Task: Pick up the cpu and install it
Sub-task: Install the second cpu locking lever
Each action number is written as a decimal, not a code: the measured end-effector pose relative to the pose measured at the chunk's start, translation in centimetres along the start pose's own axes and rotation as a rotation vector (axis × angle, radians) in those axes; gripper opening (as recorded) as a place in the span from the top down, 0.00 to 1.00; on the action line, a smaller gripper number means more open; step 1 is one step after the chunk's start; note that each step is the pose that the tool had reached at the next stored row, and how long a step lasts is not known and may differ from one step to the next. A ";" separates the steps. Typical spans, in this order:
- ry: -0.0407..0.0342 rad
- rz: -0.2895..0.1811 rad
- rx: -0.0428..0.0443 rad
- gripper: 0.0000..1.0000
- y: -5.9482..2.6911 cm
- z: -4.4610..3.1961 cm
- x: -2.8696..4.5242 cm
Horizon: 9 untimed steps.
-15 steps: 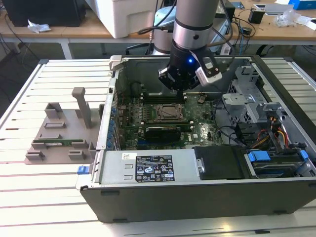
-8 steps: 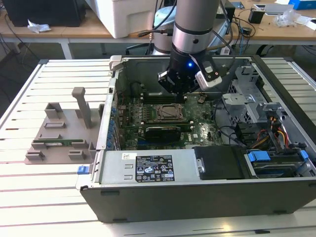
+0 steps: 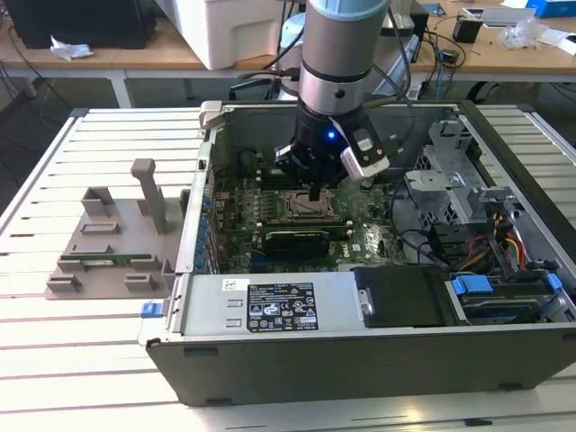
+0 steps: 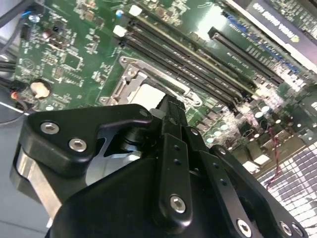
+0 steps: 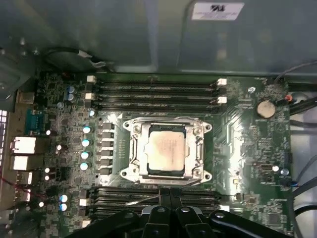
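Exterior view: an open computer case (image 3: 360, 360) lies on the slatted surface (image 3: 90, 360), with a grey fixture tray (image 3: 108, 252) at that view's left. Inside the case, the motherboard (image 5: 237, 144) carries the metal-framed socket (image 5: 130, 148). The cpu (image 5: 166, 154) sits seated flat within that socket. The end effector (image 5: 171, 194) hovers just beside the socket's edge, fingers pressed together, grasping nothing.

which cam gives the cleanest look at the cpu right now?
The first wrist view: the cpu lies flat in the socket frame, its whole silvery top open to the camera. In the second wrist view the gripper body covers part of the cpu. In the exterior view the arm stands over the socket.
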<state>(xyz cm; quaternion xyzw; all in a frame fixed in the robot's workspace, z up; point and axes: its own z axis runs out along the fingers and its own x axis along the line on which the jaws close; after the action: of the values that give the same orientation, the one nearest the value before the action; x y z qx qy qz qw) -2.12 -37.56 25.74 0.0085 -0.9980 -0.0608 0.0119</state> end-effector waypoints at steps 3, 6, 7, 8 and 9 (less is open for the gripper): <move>-0.0001 0.000 0.0022 0.89 -0.34 0.41 0.59; 0.0000 0.000 0.0070 0.89 -0.68 1.00 1.47; 0.0000 0.000 0.0074 0.89 -0.73 1.32 1.70; 0.0001 0.000 0.0075 0.89 -0.77 1.69 1.96; 0.0001 0.000 0.0074 0.89 -0.80 2.04 2.18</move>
<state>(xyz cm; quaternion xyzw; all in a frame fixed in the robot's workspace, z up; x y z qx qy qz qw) -4.33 -38.15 23.68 0.0085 -0.9983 -0.0570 0.0119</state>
